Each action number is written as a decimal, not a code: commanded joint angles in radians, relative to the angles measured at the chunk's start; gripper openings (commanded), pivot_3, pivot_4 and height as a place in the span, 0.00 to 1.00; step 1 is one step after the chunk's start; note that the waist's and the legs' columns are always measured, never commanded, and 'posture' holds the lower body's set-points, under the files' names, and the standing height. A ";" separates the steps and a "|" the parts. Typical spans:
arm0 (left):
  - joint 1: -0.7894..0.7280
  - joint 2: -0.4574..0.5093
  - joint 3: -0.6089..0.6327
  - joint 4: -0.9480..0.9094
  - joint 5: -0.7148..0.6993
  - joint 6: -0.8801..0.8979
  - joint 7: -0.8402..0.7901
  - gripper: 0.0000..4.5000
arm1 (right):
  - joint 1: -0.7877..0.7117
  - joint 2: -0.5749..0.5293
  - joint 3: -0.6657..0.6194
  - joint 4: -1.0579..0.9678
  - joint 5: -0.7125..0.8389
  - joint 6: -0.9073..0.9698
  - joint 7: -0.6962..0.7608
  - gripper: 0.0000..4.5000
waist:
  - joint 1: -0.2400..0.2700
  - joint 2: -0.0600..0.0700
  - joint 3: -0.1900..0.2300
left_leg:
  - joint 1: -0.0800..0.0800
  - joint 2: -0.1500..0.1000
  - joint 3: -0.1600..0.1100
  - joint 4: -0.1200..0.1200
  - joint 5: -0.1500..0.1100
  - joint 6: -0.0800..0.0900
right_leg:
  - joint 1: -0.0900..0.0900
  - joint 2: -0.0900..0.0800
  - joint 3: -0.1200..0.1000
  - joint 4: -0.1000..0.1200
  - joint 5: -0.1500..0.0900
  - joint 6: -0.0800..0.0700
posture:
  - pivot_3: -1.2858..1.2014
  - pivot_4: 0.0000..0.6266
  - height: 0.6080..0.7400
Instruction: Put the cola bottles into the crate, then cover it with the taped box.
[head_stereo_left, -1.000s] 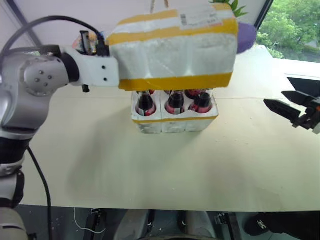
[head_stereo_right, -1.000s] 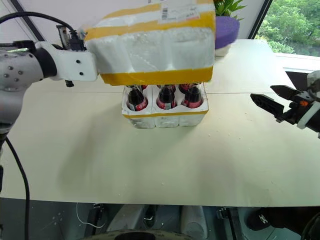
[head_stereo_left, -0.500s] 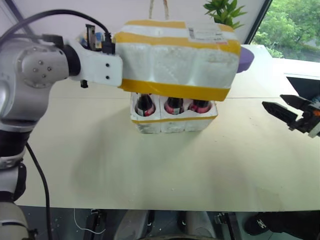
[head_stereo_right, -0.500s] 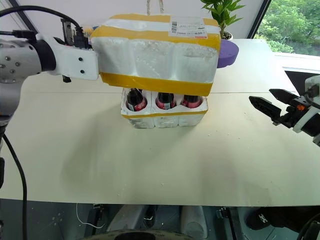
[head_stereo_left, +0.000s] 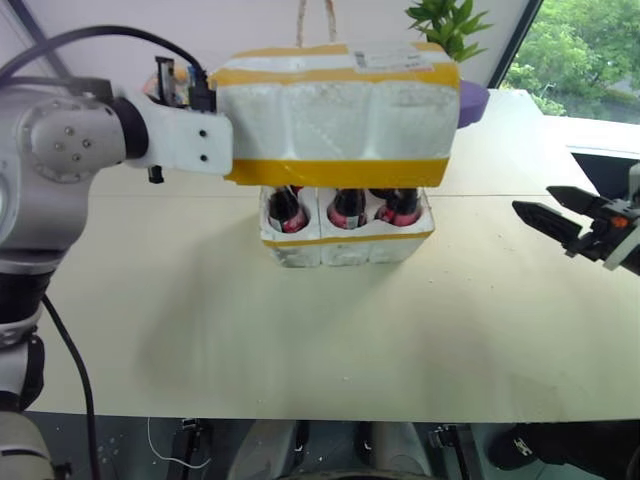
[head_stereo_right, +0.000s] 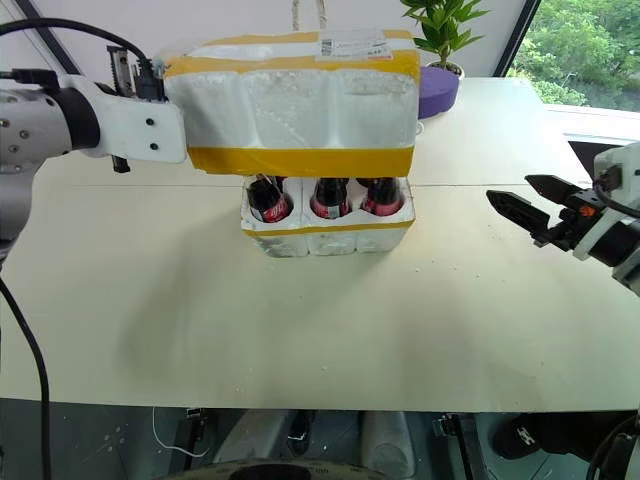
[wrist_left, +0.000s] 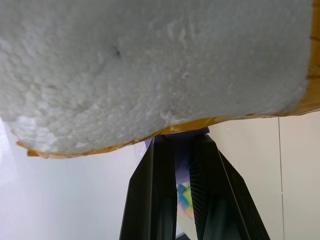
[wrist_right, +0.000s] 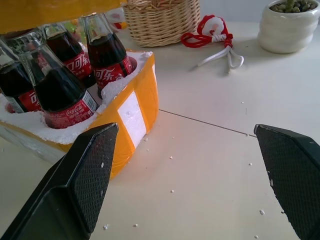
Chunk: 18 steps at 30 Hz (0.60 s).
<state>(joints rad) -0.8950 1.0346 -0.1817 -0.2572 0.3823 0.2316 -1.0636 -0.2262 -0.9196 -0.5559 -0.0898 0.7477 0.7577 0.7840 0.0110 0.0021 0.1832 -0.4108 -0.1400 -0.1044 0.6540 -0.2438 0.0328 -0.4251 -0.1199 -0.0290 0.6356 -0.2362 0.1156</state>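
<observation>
Above the crate (head_stereo_right: 328, 232) on the desk (head_stereo_right: 300, 330), the left gripper (wrist_left: 182, 165), jaws pinched shut on one end wall, holds the taped box (head_stereo_right: 300, 100) over the cola bottles (head_stereo_right: 330, 198). Right gripper (head_stereo_right: 532, 203) idles beside, jaws wide and empty. Gripped at one end only, the box may sag, catch the bottle necks, or tip the crate.
</observation>
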 joint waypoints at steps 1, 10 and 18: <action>-0.016 0.025 0.023 -0.023 0.023 0.007 -0.016 0.03 | -0.013 0.007 -0.015 -0.014 0.005 -0.021 0.001 1.00 | 0.000 0.000 0.000 | 0.000 0.000 0.000 0.000 0.000 0.000 | 0.000 0.000 0.000 0.000 0.000 0.000 | 0.52 0.24 0.94; -0.105 -0.010 0.030 -0.031 -0.023 0.098 -0.071 0.03 | 0.011 0.037 -0.018 -0.016 -0.001 -0.032 -0.006 1.00 | 0.001 0.000 0.000 | 0.000 0.000 0.000 0.000 0.000 0.000 | 0.000 0.000 0.000 0.000 0.000 0.000 | 0.52 0.24 0.94; -0.106 -0.016 0.019 -0.081 -0.024 0.170 -0.109 0.03 | 0.008 0.043 -0.019 -0.018 0.006 -0.027 -0.015 1.00 | 0.001 0.000 0.000 | 0.000 0.000 0.000 0.000 0.000 0.000 | 0.000 0.000 0.000 0.000 0.000 0.000 | 0.52 0.24 0.94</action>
<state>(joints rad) -0.9867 1.0118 -0.1823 -0.3012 0.3594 0.3810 -1.1668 -0.2095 -0.8788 -0.5551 -0.0898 0.7468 0.7474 0.7712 0.0116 0.0018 0.1834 -0.4108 -0.1400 -0.1044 0.6540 -0.2437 0.0328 -0.4251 -0.1196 -0.0290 0.6357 -0.2362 0.1156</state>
